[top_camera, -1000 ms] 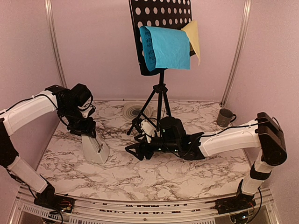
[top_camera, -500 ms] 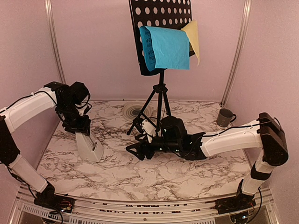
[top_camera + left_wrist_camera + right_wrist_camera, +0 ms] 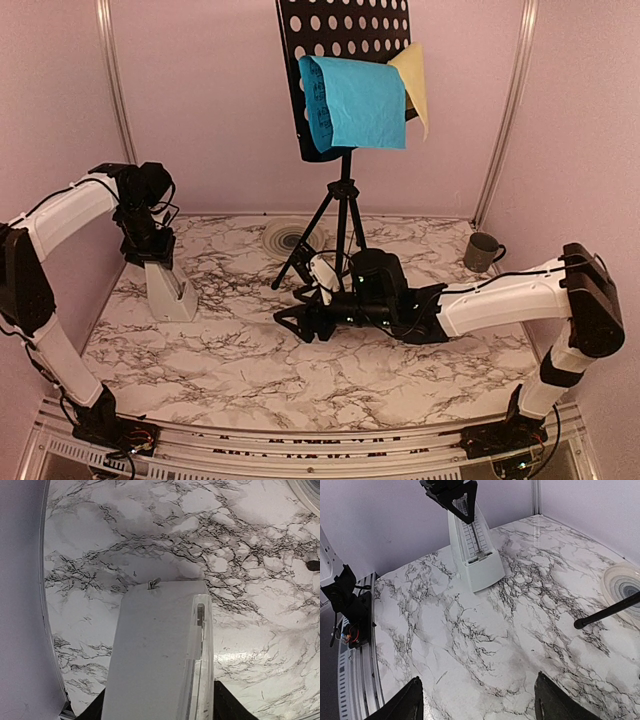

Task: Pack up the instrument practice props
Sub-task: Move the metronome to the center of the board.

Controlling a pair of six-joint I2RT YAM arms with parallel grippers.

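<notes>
The white pyramid metronome (image 3: 170, 292) stands at the far left of the marble table. My left gripper (image 3: 150, 255) is shut on its top. It fills the left wrist view (image 3: 160, 650) between my fingers (image 3: 97, 711). It also shows in the right wrist view (image 3: 475, 550). The black hole-punched music stand (image 3: 340, 30) stands on its tripod (image 3: 342, 215) at the back centre, with a blue page (image 3: 355, 100) and a yellow page (image 3: 415, 80) draped over it. My right gripper (image 3: 295, 320) is open and empty, low over the table in front of the tripod legs (image 3: 605, 612).
A dark mug (image 3: 482, 250) stands at the back right. A round grey ringed plate (image 3: 283, 238) lies behind the tripod's left leg and shows in the right wrist view (image 3: 622, 587). Pink walls close the left, back and right sides.
My left gripper has carried the metronome to the left and back, toward the left wall. My right gripper has hardly moved.
</notes>
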